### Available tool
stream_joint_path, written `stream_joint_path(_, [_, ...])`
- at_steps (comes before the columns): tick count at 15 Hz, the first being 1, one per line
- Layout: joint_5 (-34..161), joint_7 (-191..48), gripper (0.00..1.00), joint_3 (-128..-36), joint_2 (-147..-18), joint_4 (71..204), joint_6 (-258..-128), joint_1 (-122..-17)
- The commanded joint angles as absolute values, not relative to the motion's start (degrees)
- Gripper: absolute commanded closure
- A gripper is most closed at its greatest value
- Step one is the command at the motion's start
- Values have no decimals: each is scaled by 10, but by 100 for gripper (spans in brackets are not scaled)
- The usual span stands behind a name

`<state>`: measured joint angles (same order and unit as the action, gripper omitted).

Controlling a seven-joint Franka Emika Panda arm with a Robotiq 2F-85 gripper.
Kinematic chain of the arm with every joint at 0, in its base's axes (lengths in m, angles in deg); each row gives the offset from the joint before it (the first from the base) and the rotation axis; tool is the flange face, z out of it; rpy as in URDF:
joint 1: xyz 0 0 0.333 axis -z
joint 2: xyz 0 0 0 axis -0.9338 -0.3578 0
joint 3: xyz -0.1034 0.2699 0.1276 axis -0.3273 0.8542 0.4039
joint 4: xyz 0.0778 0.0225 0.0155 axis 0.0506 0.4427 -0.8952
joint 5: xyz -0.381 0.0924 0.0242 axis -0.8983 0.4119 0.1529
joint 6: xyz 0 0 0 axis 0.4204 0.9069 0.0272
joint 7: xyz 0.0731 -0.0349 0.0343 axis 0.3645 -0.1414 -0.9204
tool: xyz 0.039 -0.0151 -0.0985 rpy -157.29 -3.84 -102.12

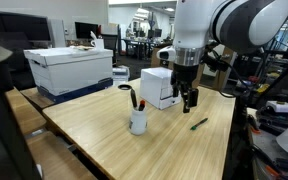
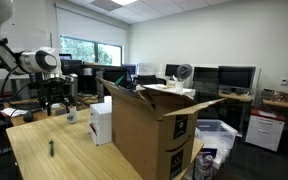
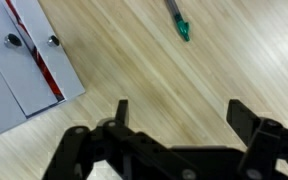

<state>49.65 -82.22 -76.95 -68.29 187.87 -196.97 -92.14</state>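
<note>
My gripper (image 1: 189, 99) hangs open above the wooden table (image 1: 164, 145), nothing between its fingers; the wrist view shows the two black fingertips (image 3: 121, 108) wide apart over bare wood, gripper (image 3: 179, 112). A green marker (image 1: 199, 124) lies on the table just right of the gripper, and shows at the top of the wrist view as a marker (image 3: 178, 21). A white cup (image 1: 138, 121) holding pens stands to the gripper's left. A white box (image 1: 160, 87) sits just behind the gripper; its corner (image 3: 24, 70) fills the left of the wrist view. In an exterior view the gripper (image 2: 56, 100) hangs at far left.
A large white and blue box (image 1: 70, 70) sits at the back left of the table. An open cardboard box (image 2: 149, 125) stands in the foreground of an exterior view. Desks, monitors and chairs fill the room behind. The table's edge (image 1: 224, 130) runs at right.
</note>
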Motion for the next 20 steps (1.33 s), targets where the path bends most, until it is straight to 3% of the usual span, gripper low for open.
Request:
stream_joint_path(1, [500,-858,0,-726,-675,1884,-1947,-868])
stream_joint_path(20, [473,-965,0,-707,-710,1896,-1957,-794])
